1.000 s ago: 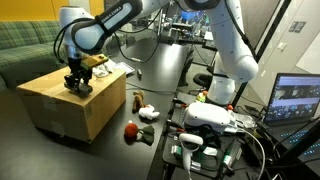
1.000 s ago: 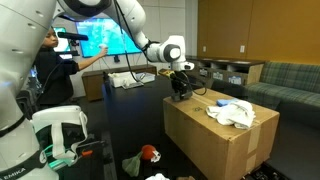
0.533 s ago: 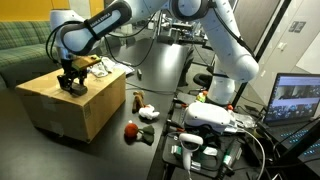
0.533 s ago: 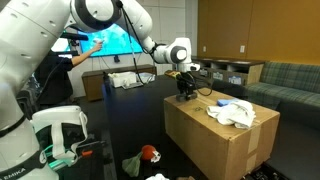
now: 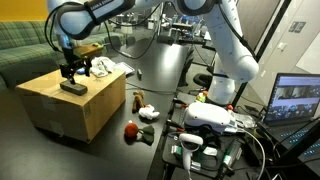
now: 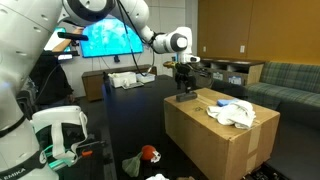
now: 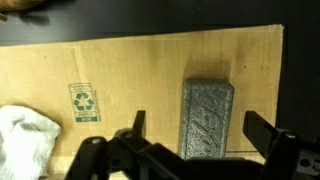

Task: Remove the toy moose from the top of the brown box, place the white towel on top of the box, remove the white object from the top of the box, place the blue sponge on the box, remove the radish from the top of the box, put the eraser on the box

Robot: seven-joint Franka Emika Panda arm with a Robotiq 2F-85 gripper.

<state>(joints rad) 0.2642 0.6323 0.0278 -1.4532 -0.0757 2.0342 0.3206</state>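
The dark grey eraser [image 7: 207,115] lies flat on the brown box [image 7: 120,70], and it also shows in both exterior views [image 5: 73,88] [image 6: 186,97]. My gripper [image 7: 200,128] is open and empty, hovering straight above the eraser with a finger on each side and not touching it. It also shows in both exterior views [image 5: 72,70] [image 6: 183,72]. The white towel [image 5: 100,68] [image 6: 232,112] [image 7: 25,135] lies crumpled on the box [image 5: 60,108] [image 6: 215,140]. The red radish [image 5: 131,129] [image 6: 150,154] lies on the table by the box.
A small brown toy [image 5: 139,100] and a white object [image 5: 148,113] lie on the dark table beside the box. My own base with white gear [image 5: 210,120] stands nearby. A person [image 6: 50,70] stands by a screen, and a green couch [image 5: 25,50] is behind the box.
My gripper has let go of the eraser and lifted off the box top. The eraser stays lying on the box.
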